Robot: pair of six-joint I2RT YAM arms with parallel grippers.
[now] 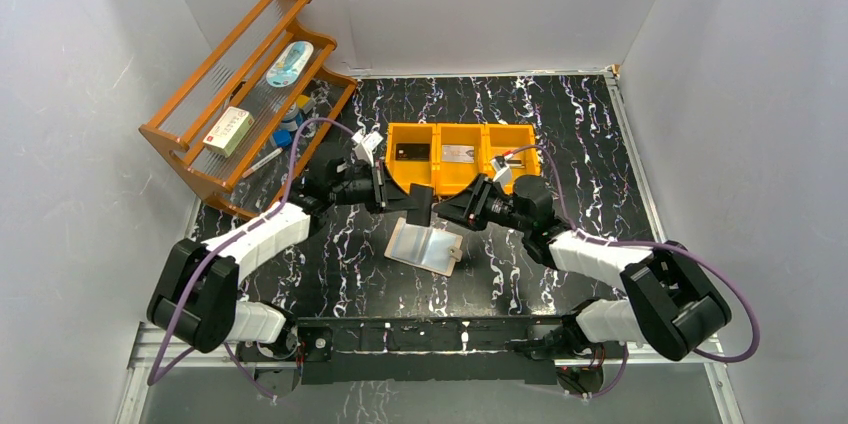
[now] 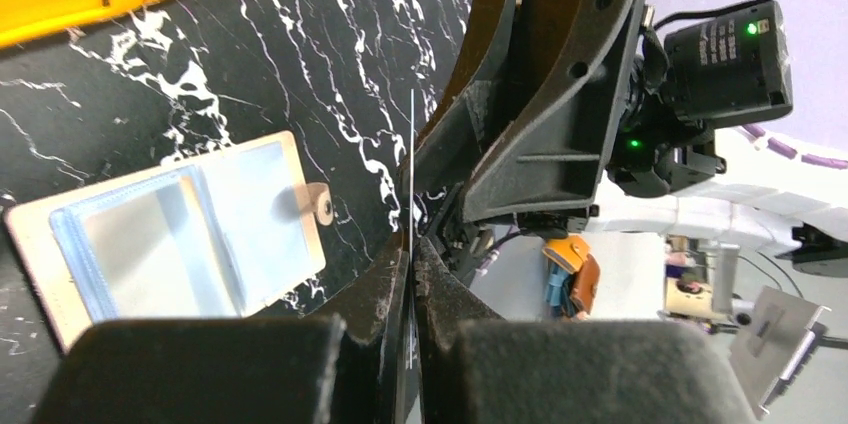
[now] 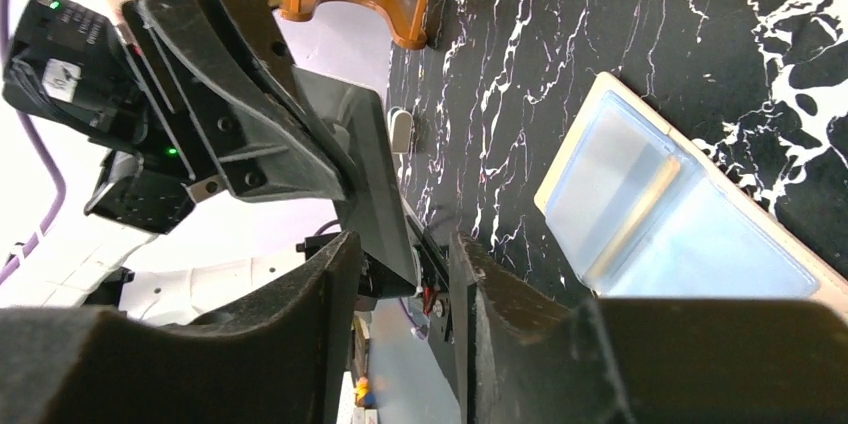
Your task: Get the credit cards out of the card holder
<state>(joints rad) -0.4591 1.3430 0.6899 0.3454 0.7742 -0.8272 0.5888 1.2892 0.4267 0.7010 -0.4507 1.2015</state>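
The card holder (image 1: 425, 247) lies open and flat on the black marbled table, its shiny sleeve panels facing up; it also shows as the card holder (image 2: 170, 234) and the card holder (image 3: 670, 234). Above it a dark credit card (image 1: 419, 206) stands on edge between both grippers. My left gripper (image 2: 412, 254) is shut on this card (image 2: 411, 144), seen edge-on as a thin line. My right gripper (image 3: 400, 264) is open, its fingers apart just short of the card (image 3: 365, 164). The grippers meet tip to tip: left gripper (image 1: 400, 198), right gripper (image 1: 442, 210).
An orange three-compartment tray (image 1: 440, 180) sits just behind the grippers, with a dark card (image 1: 411, 152) in its left bin and a pale card (image 1: 458, 153) in the middle one. A wooden rack (image 1: 245, 94) with small items stands at the back left.
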